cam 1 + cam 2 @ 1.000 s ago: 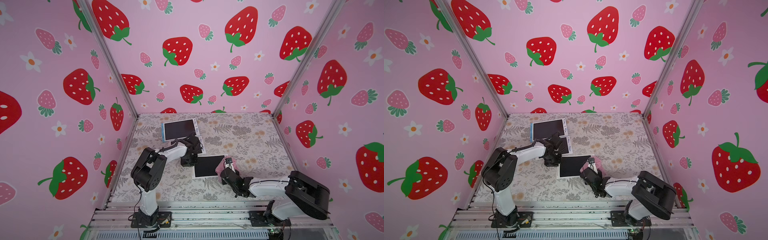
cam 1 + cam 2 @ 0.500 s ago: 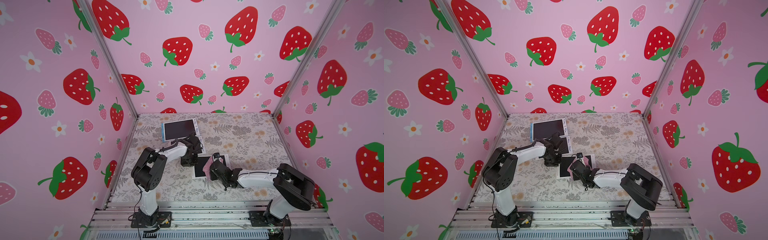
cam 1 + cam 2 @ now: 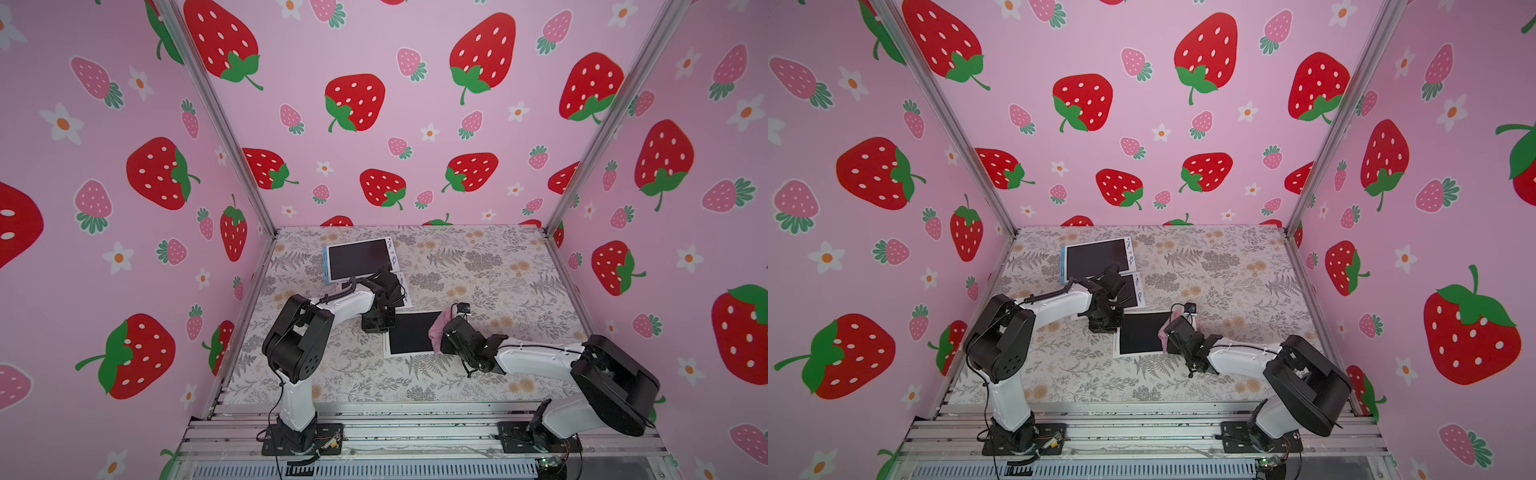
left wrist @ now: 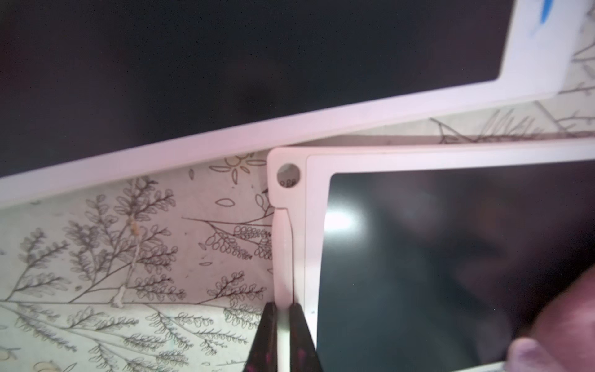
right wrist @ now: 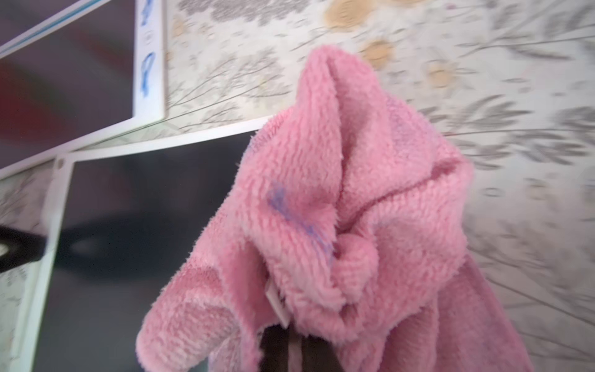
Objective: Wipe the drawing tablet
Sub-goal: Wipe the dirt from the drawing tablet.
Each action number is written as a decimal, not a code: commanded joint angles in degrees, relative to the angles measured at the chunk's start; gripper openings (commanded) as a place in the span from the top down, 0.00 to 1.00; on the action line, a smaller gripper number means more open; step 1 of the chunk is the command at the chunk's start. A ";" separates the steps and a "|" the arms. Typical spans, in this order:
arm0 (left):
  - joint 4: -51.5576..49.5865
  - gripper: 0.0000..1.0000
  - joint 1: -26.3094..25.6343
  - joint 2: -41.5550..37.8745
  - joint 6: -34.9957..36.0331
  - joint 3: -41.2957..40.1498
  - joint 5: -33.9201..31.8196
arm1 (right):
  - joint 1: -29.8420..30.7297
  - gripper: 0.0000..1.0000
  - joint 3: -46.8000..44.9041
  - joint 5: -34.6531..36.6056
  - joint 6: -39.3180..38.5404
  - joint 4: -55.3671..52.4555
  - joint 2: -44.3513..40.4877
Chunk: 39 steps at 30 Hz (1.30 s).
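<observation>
Edge of white-framed black drawing tablet (image 3: pixel 409 338) pinched by left gripper (image 4: pixel 282 306), likely against sliding; pink fluffy cloth (image 5: pixel 338 209) clamped by right gripper (image 5: pixel 291 348).

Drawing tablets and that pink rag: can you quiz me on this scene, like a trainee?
1. True or false: the right gripper holds a fluffy pink cloth.
2. The left gripper is shut on: A) the white edge of the nearest white-framed black drawing tablet; B) the cloth; C) nothing.
3. How many tablets lie on the floral-patterned table?
Key: 1 true; 2 A; 3 three, counting the middle tablet and far tablet.
</observation>
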 commanded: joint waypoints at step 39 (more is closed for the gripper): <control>-0.77 0.98 0.11 6.34 0.83 -4.38 -2.53 | -0.11 1.00 2.43 -1.93 -3.59 -6.12 4.90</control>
